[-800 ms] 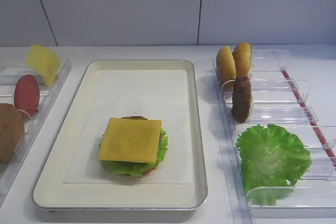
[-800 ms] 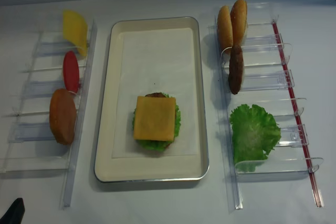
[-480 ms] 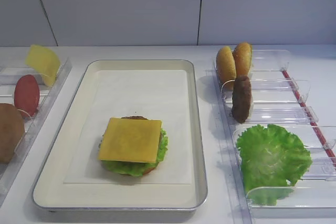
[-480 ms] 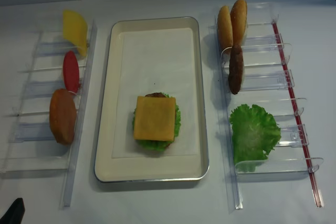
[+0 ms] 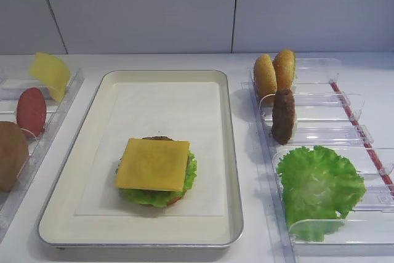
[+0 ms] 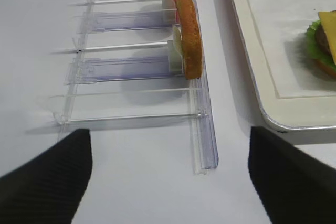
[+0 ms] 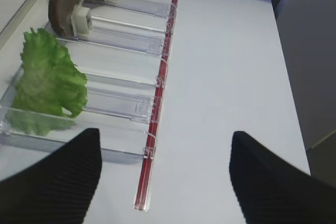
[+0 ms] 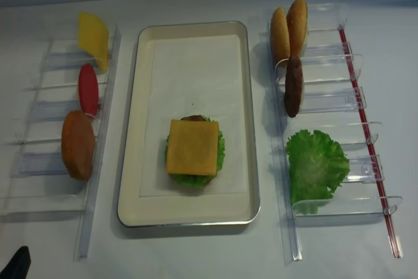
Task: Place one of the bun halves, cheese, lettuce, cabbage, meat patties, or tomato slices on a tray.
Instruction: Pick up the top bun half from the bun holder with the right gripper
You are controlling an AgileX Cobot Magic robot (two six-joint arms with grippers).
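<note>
The silver tray [image 5: 231, 152] holds a stack topped by a yellow cheese [image 5: 152, 164] slice, with lettuce, a patty and a bun edge showing beneath it. In the right rack stand two bun halves [image 5: 274, 72], a meat patty [image 5: 284, 115] and a lettuce [image 5: 320, 186] leaf. The left rack carries another cheese slice [image 5: 50, 73], a tomato slice [image 5: 31, 111] and a bun half [image 5: 11, 155]. My right gripper [image 7: 165, 182] hangs open and empty over bare table by the right rack's near end. My left gripper [image 6: 170, 182] is open and empty near the left rack's front end.
The clear plastic racks [image 8: 326, 102] flank the tray on both sides; the right one has a red strip [image 7: 157, 108] along its outer edge. White table surrounds everything, with a wall behind. A dark tip of the left arm [image 8: 16, 262] shows at the bottom left corner.
</note>
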